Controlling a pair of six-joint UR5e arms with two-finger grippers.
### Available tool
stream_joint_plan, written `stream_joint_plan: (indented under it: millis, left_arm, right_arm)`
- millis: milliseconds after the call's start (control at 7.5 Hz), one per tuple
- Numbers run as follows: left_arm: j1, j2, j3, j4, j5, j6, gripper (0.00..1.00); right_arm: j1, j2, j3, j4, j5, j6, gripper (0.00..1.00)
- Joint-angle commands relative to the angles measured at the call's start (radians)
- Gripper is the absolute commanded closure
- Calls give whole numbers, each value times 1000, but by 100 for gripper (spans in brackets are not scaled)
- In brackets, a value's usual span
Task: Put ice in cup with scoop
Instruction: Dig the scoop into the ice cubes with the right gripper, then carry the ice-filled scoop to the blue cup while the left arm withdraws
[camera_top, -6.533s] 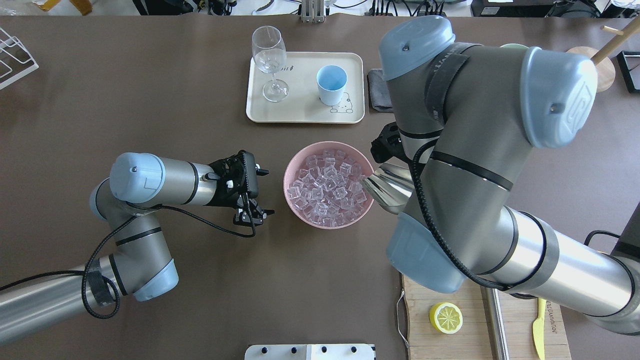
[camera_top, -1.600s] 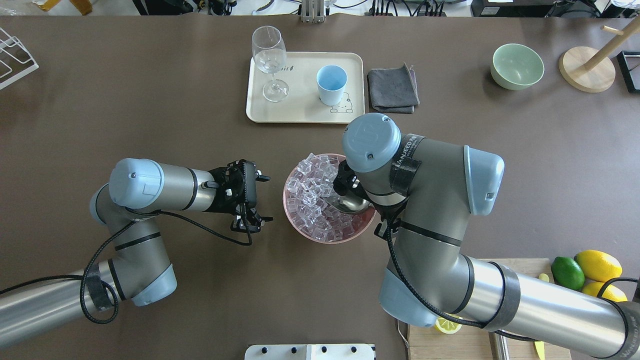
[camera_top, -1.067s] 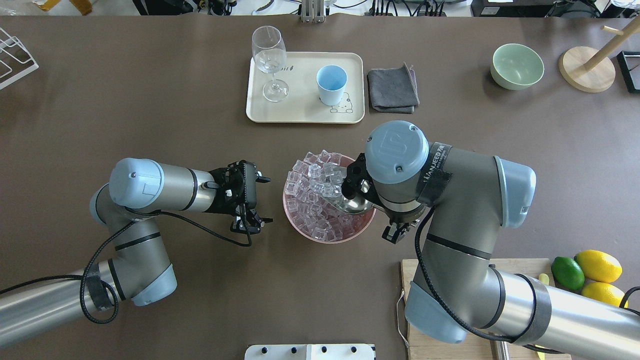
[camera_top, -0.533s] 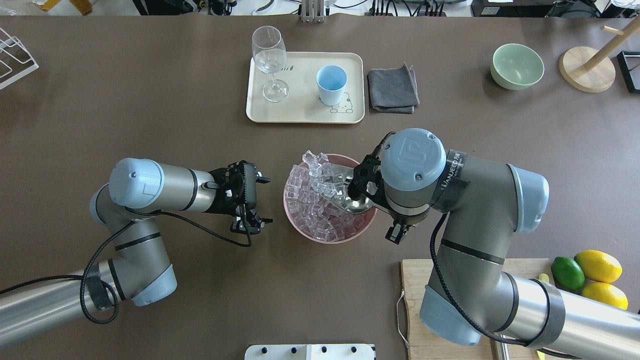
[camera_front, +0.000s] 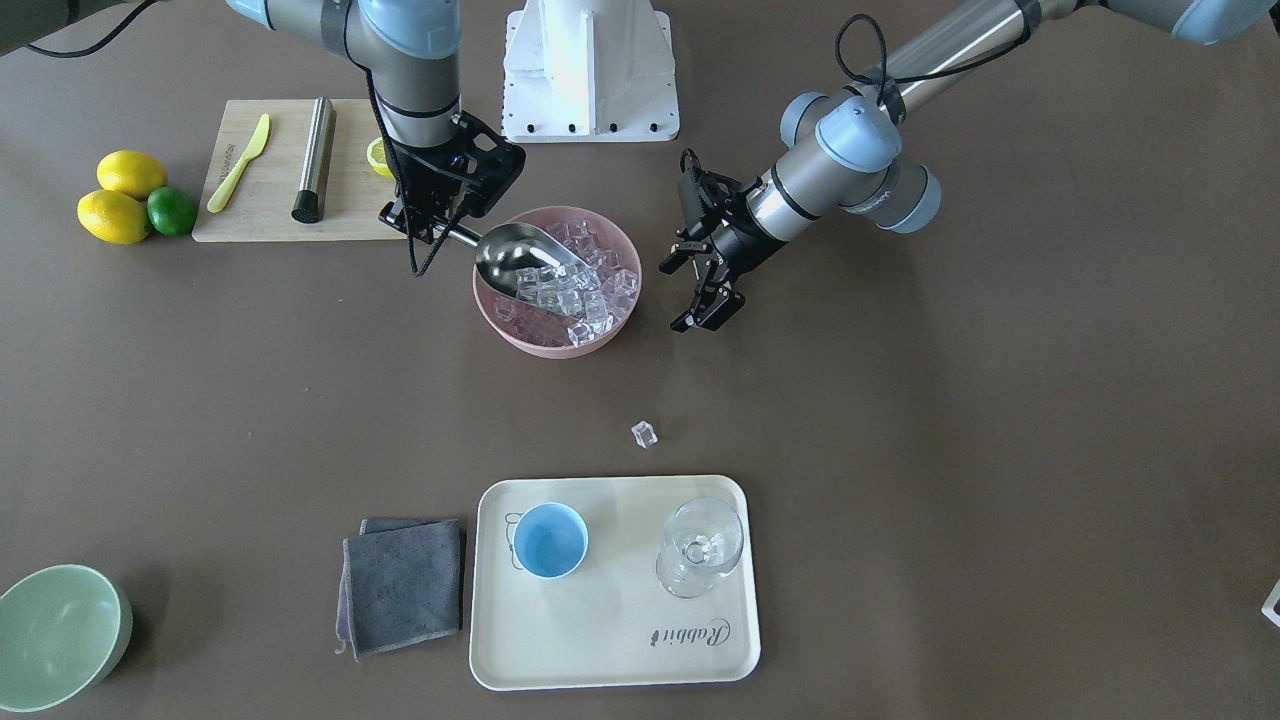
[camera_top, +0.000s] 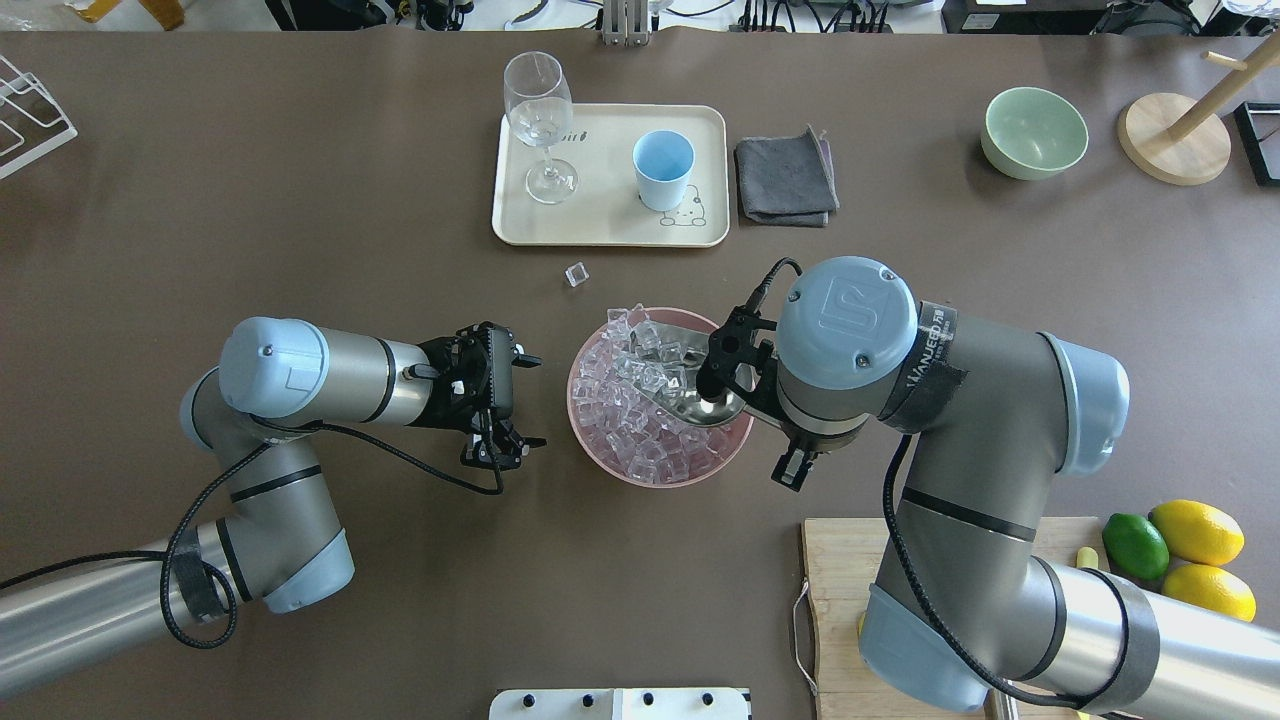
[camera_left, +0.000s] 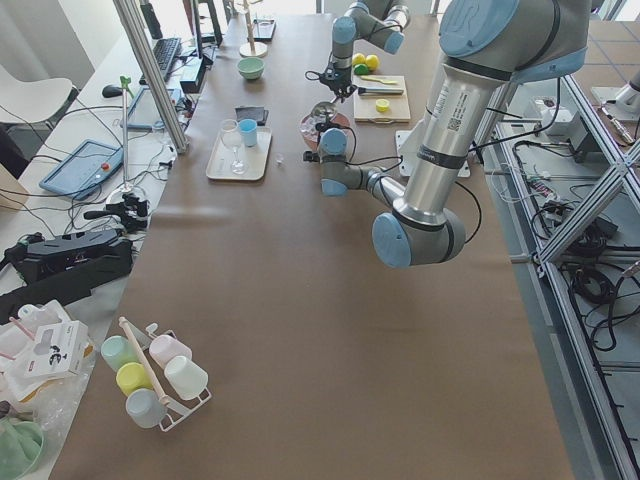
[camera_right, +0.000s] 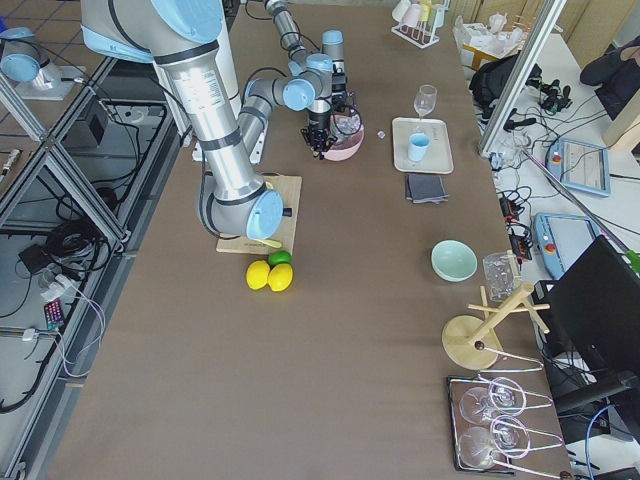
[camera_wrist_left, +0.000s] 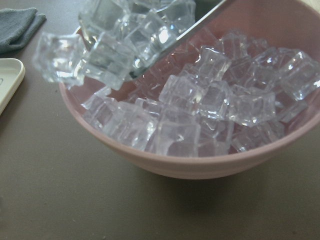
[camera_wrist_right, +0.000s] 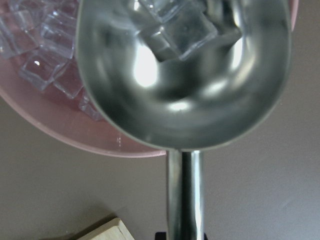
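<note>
A robotics lab: an aluminium post (camera_left: 150, 70), a teach pendant (camera_left: 88, 165) and loose cables (camera_left: 590, 285) flank the bench (camera_left: 300, 330).

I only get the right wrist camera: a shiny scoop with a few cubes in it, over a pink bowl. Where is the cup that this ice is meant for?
Observer: The light-blue cup stands on a cream tray on the far side of the table from the robot, next to a stemmed glass.
Visitor: Is any ice outside the bowl?
Observer: Yes, one loose cube lies on the bare table between the pink bowl and the tray.
Visitor: And what is the other arm doing?
Observer: Its left fingers are spread open beside the bowl, holding nothing.
</note>
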Motion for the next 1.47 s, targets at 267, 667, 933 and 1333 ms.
stream_joint_plan:
  millis: [267, 667, 933, 1333]
  left_arm:
    - [3, 0, 0, 0, 0, 0, 1]
    - [5, 0, -2, -2, 0, 0, 1]
    - [5, 6, -2, -11, 0, 2, 1]
    - [5, 9, -2, -17, -2, 12, 1]
  right_arm:
    - [-26, -69, 86, 36, -26, 14, 100]
    - [-26, -113, 116, 128, -25, 26, 100]
    - [-26, -193, 107, 340, -20, 98, 100]
    - [-25, -198, 106, 402, -20, 161, 100]
